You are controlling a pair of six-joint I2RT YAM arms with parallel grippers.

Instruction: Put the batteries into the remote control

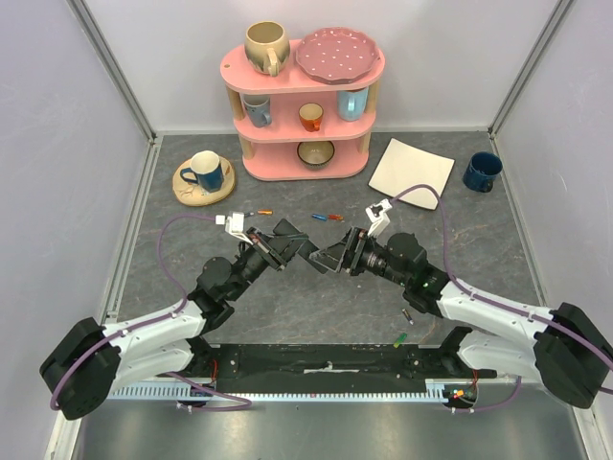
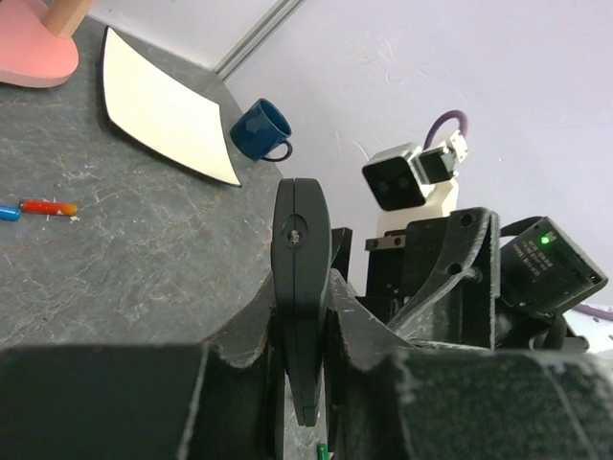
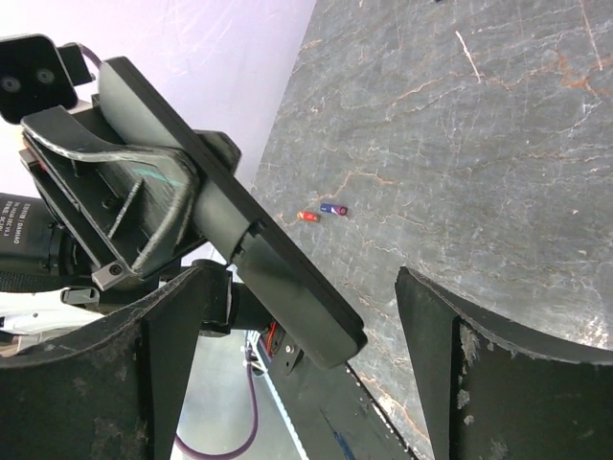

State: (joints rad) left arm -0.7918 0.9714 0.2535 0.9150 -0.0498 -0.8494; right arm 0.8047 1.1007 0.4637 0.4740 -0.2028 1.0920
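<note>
The remote control (image 2: pixel 300 278) is a slim black bar seen edge-on, and my left gripper (image 2: pixel 302 307) is shut on it, holding it above the table. In the right wrist view the remote control (image 3: pixel 239 220) slants down from the left gripper, with its free end between my right gripper's (image 3: pixel 305 278) fingers. Those fingers stand wide open and do not touch it. Loose batteries lie on the table: a red one (image 3: pixel 307 217) beside a blue one (image 3: pixel 332 209), an orange-red one (image 2: pixel 48 206), and a green one (image 1: pixel 399 339) near the right arm's base.
At the back stands a pink shelf (image 1: pixel 305 96) with mugs, bowls and a plate. A white square plate (image 1: pixel 411 166) and a dark blue mug (image 1: pixel 482 172) sit back right. A blue cup on a wooden coaster (image 1: pixel 203 175) sits back left. Both arms meet mid-table.
</note>
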